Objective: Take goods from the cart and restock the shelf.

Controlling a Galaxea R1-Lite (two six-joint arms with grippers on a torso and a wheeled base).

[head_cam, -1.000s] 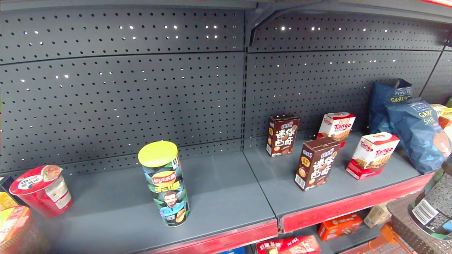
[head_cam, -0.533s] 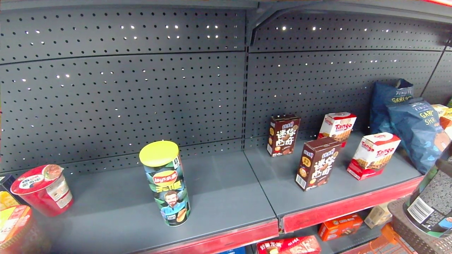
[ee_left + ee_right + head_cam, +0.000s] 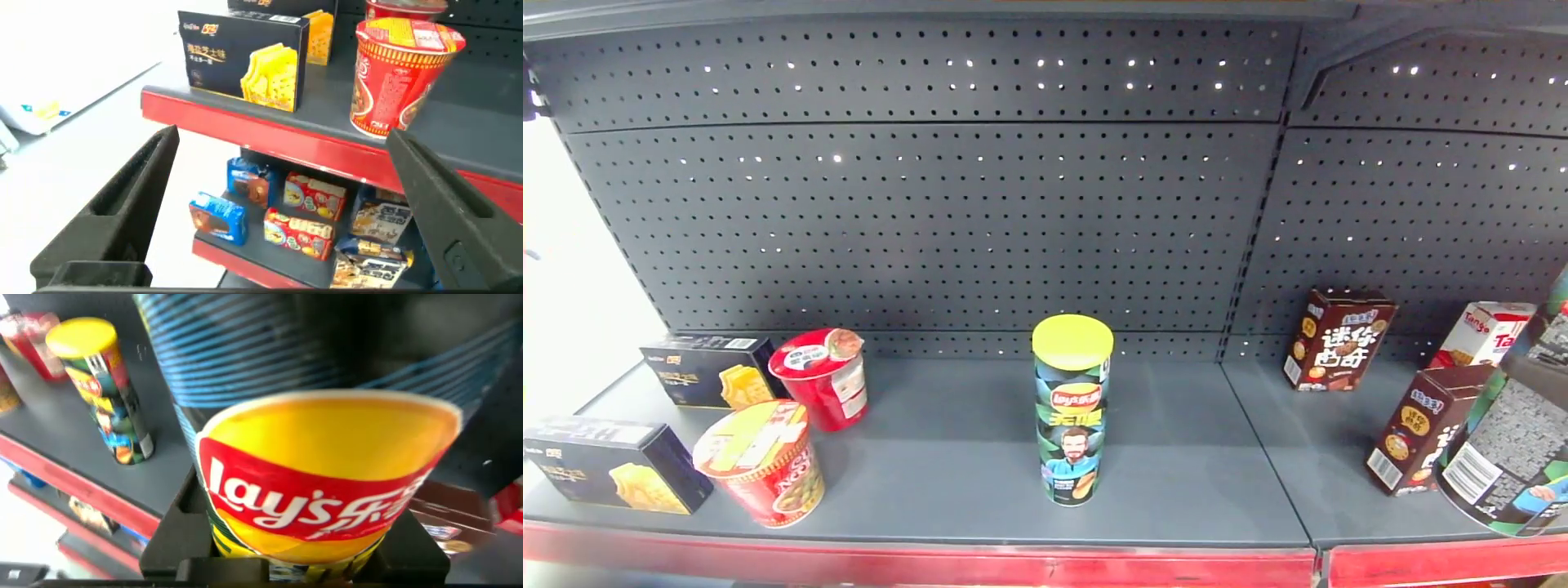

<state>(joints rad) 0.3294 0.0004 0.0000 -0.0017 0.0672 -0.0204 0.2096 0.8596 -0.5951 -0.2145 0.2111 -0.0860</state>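
Note:
A tall chips can with a yellow lid stands upright mid-shelf on the grey shelf. A second chips can hangs tilted at the head view's right edge, over the shelf's front right part, next to a brown box. My right gripper is shut on this can, its fingers pressed against the sides. The shelved can shows beyond it. My left gripper is open and holds nothing, below and in front of the shelf's red front edge.
At the shelf's left are two black boxes and two red noodle cups. On the right stand two brown boxes and a white-red box. Packets fill the lower shelf. Bare shelf lies on both sides of the standing can.
The head camera has swung left, so the shelf goods now appear farther right. The held can is still at the right edge.

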